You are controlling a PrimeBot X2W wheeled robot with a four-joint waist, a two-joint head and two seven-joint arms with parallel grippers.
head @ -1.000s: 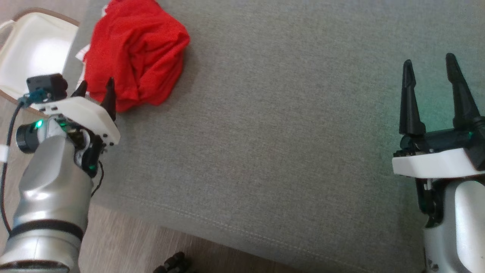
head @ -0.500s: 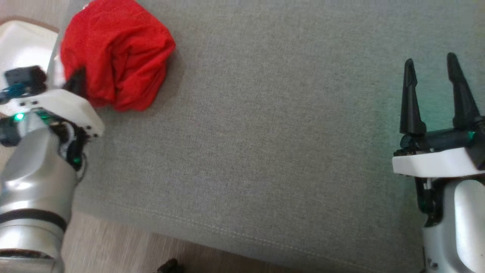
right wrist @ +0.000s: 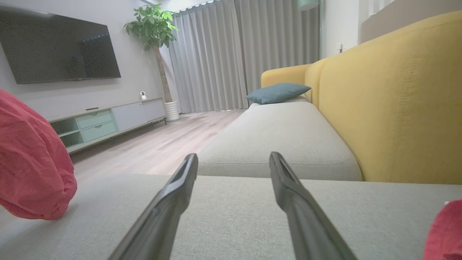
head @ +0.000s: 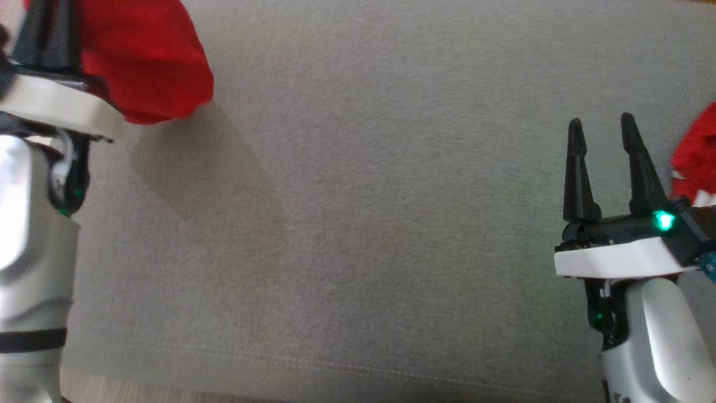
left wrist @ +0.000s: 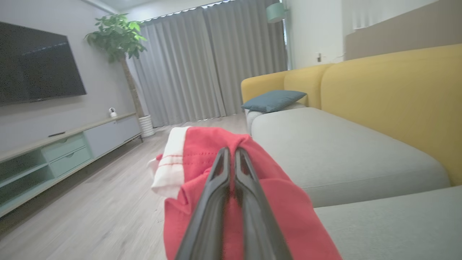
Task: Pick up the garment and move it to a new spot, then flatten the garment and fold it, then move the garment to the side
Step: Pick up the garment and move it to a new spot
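The garment (head: 151, 61) is a bunched red cloth with a white striped band (left wrist: 169, 162). It hangs at the top left of the head view, above the grey sofa seat (head: 363, 196), and casts a shadow there. My left gripper (head: 47, 22) is shut on the garment; in the left wrist view its fingers (left wrist: 231, 150) pinch a red fold. My right gripper (head: 601, 122) stands open at the lower right over bare cushion, with nothing between its fingers (right wrist: 233, 156). The garment (right wrist: 29, 162) shows at the left edge of the right wrist view.
Another red cloth (head: 696, 151) lies at the right edge, just right of my right gripper. A yellow backrest (right wrist: 397, 90) runs behind the seat, with a blue cushion (right wrist: 278, 92) at its far end. Wooden floor (left wrist: 108, 202), a low cabinet (left wrist: 54, 151) and a plant (left wrist: 122, 36) lie beyond.
My left gripper has shut on the red garment and raised it off the cushion. The head camera has shifted, so the white basket has left the picture. My right gripper stays open.
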